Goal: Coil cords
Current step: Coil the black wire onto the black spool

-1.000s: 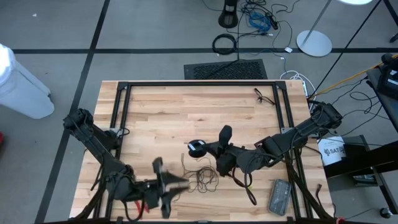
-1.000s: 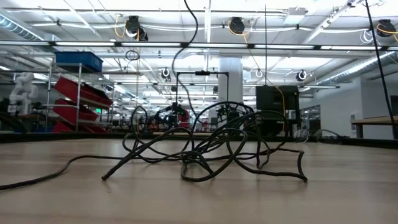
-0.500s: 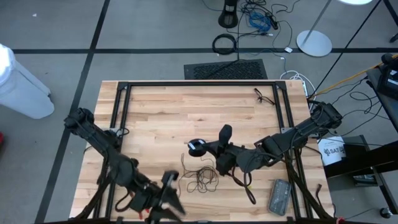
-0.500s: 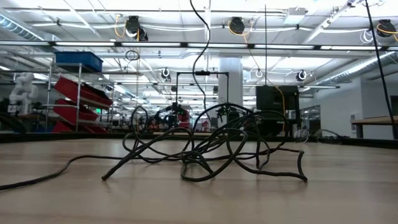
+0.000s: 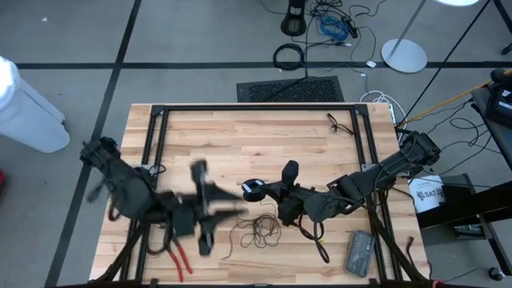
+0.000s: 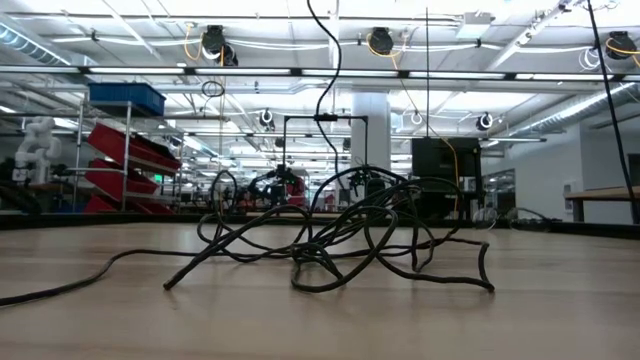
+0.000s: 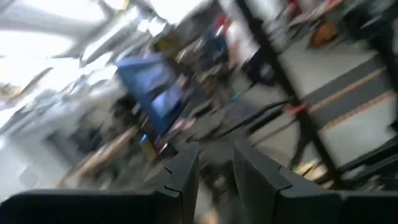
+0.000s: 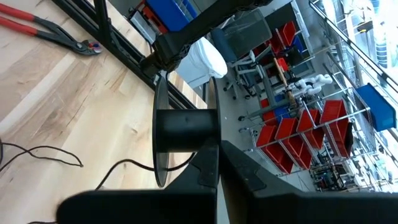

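Note:
The thin black cord lies in a loose tangle (image 5: 260,230) (image 6: 340,240) on the wooden table, near the front edge. One strand (image 6: 327,70) rises out of the top of the low view. The cord's small round dark spool (image 5: 254,190) has a bluish-grey centre. It is held above the table by my right gripper (image 5: 268,192) (image 8: 217,157), which is shut on it. My left gripper (image 5: 236,210) (image 7: 216,168), blurred, is raised to the spool's left with a gap between its fingers. Whether cord runs through that gap cannot be told. My right gripper pinches the spool between its two fingers at one end of the hub (image 8: 210,138). The fingers come level from the table's right side. The spool is lifted clear of the table, its round face up.
Red-handled pliers (image 5: 178,258) (image 8: 43,28) lie at the near left. A grey flat box (image 5: 359,252) lies at the near right. A black frame (image 5: 256,107) runs round the tabletop. A small wire piece (image 5: 336,122) sits at the far right.
My left gripper has swung up fast from low beside the tangle near the front edge. It now stands higher and farther from that edge, left of the spool, and the pliers show below it. The rising strand in the low view has shifted right. My right gripper has kept still.

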`<state>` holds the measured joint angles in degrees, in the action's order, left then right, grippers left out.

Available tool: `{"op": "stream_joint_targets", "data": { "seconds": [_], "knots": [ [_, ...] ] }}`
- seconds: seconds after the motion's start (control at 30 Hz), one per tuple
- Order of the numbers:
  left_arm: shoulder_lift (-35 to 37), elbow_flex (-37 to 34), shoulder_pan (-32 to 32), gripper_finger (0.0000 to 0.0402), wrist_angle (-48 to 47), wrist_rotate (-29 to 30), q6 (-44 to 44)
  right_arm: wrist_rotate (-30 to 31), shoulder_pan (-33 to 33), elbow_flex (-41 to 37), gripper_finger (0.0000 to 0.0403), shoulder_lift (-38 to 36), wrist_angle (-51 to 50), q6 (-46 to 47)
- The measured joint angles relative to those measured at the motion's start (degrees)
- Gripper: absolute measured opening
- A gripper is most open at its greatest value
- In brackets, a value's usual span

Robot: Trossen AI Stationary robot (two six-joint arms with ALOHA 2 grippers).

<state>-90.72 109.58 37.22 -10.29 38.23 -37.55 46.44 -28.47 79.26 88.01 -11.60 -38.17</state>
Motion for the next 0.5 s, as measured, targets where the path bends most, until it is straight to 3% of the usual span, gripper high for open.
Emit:
{"op": "stream_joint_targets", "data": {
  "seconds": [0.1,0.2,0.37,0.5],
  "knots": [
    [0.11,6.48,-0.1,0.0105,-12.38,6.67,5.37,0.02,0.0,0.0,0.0,0.0,0.0,0.0],
    [0.17,9.14,-0.09,0.0105,-24.21,8.17,13.74,0.01,0.0,0.0,0.0,0.0,0.0,0.01],
    [-0.73,8.06,0.77,0.0105,-41.53,8.59,28.77,-0.01,-0.02,0.0,0.0,0.0,0.0,0.9],
    [-2.46,2.93,2.42,0.0105,-44.28,19.89,32.83,-0.01,-0.02,0.0,0.0,0.0,-0.04,1.51]
  ]
}}
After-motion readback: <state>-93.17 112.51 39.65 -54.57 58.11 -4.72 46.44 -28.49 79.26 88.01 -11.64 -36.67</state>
